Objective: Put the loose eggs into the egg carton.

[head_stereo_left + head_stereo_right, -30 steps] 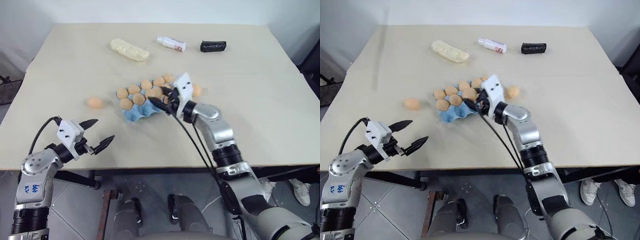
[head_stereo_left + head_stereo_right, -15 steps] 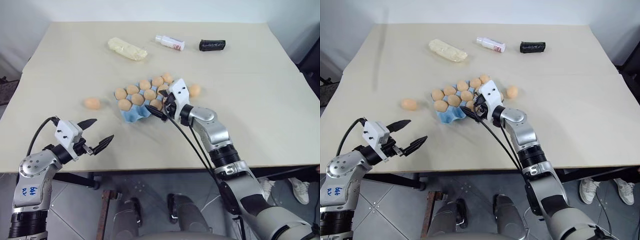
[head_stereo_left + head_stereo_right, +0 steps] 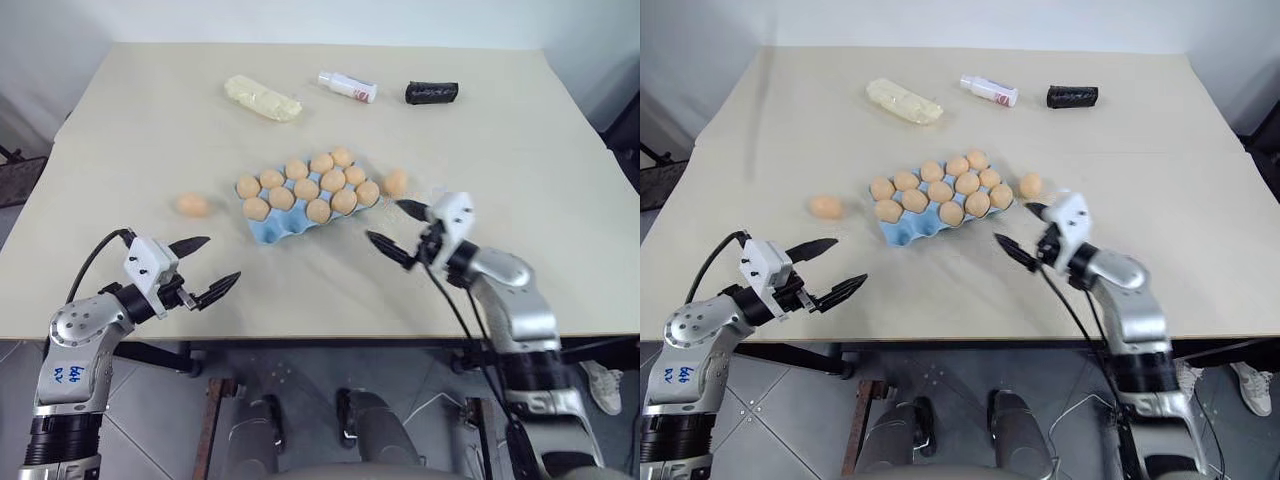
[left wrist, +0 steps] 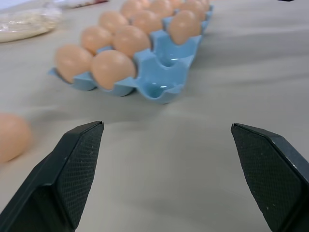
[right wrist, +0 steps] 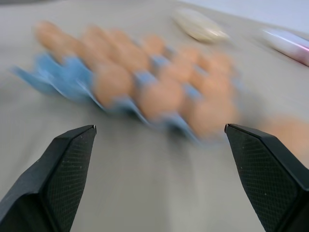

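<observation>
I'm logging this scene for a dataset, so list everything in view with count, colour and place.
egg carton: one, light blue, mid-table, empty cups at its near left end.
eggs in carton: thirteen, tan-orange, in its cups.
loose eggs: two, tan-orange; one left of the carton, one off its right end.
lumpy bundle: one, pale yellow, far left of centre.
bottle: one, white with red, far centre.
roll: one, black, far right.
table: one, beige.
left gripper: black fingers, open, near left edge.
right gripper: black fingers, open, right of the carton.
</observation>
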